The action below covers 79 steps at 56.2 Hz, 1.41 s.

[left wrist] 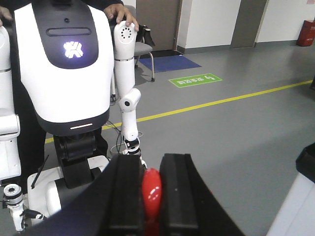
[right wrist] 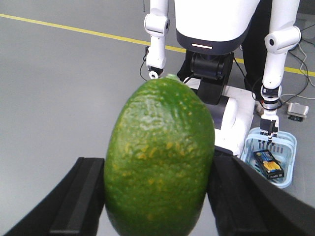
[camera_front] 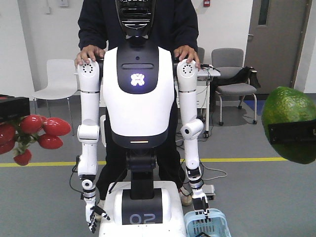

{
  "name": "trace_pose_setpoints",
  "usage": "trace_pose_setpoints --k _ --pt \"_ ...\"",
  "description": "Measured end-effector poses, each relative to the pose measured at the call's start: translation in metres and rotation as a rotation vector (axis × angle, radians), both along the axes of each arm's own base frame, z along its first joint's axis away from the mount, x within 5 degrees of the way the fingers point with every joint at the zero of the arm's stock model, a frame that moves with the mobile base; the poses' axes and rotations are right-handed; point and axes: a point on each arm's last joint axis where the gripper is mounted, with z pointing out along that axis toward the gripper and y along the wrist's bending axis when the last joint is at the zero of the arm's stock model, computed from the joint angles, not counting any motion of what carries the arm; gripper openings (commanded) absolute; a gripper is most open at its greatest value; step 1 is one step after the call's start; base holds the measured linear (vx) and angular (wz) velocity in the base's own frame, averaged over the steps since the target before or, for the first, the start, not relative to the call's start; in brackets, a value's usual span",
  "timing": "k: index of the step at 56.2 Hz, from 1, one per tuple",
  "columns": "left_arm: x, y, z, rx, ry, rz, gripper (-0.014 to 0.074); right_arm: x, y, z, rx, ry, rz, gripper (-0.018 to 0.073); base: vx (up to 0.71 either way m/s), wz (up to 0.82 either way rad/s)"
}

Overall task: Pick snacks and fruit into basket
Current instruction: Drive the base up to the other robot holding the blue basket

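At far left our left gripper [left wrist: 152, 196] is clamped on a red fruit [left wrist: 151, 192], part of a red bunch [camera_front: 37, 132] hanging at its jaws. Ahead of both grippers stands a white humanoid [camera_front: 138, 98], a person's hands [camera_front: 90, 53] on its shoulders. Our right gripper [right wrist: 160, 196] pinches a green fruit [right wrist: 160, 162] between its pads. Beyond it and to the right, the basket [right wrist: 290, 147] sits at the humanoid's hand, a box [right wrist: 268, 163] inside.
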Motion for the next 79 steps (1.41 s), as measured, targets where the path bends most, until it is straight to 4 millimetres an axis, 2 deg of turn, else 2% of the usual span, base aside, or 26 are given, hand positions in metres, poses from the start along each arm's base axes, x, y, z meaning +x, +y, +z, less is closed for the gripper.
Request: trace_pose_setpoints --k 37,79 --pt "0.0 0.0 0.0 0.0 0.0 0.0 -0.0006 0.0 0.0 0.0 0.0 0.0 0.0 -0.0008 0.19 0.03" --pt "0.0 0.0 0.0 0.0 0.0 0.0 -0.0006 0.0 0.0 0.0 0.0 0.0 0.0 -0.0008 0.02 0.0"
